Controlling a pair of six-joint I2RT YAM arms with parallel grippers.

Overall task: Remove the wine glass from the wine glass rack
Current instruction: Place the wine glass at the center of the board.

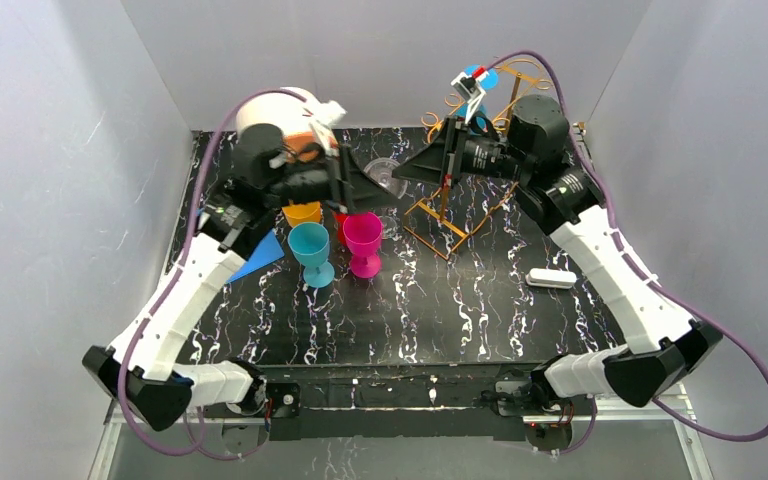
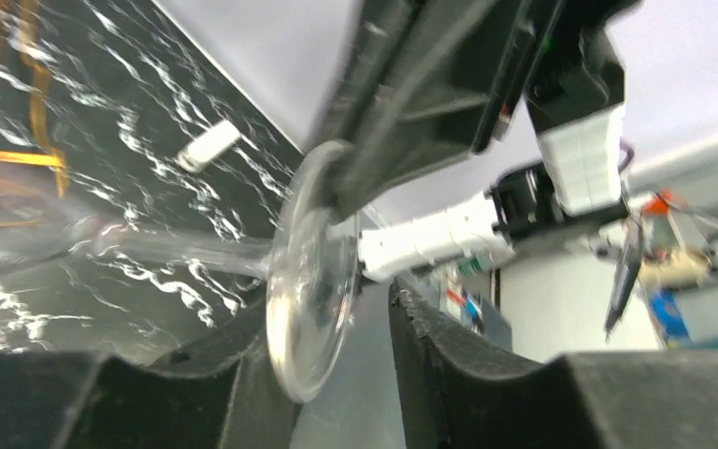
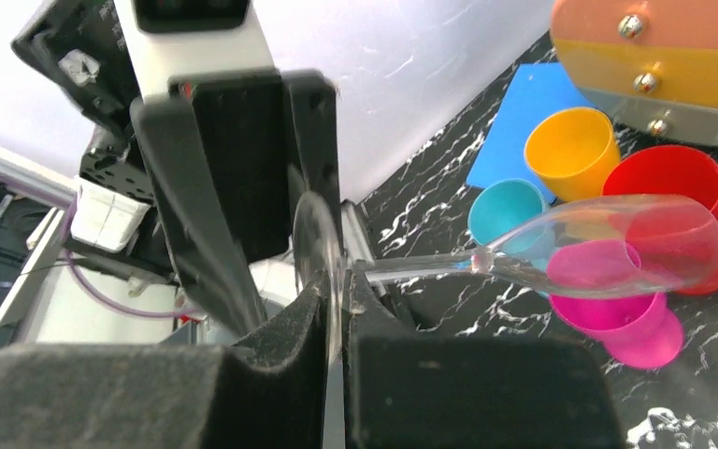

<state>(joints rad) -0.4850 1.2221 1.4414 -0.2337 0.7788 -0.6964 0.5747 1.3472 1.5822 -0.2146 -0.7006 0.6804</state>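
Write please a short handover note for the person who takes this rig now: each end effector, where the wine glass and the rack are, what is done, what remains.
Right end effector: shut on the foot of the wine glass, which hangs upside down in the air.
Left end effector: open, jaws on both sides of the same foot, not clamped.
Wine glass rack: stands on the table; the glass is apart from it, to its left.
Done: the glass seems off the rack.
Left: probably pass it over or set it down on the table.
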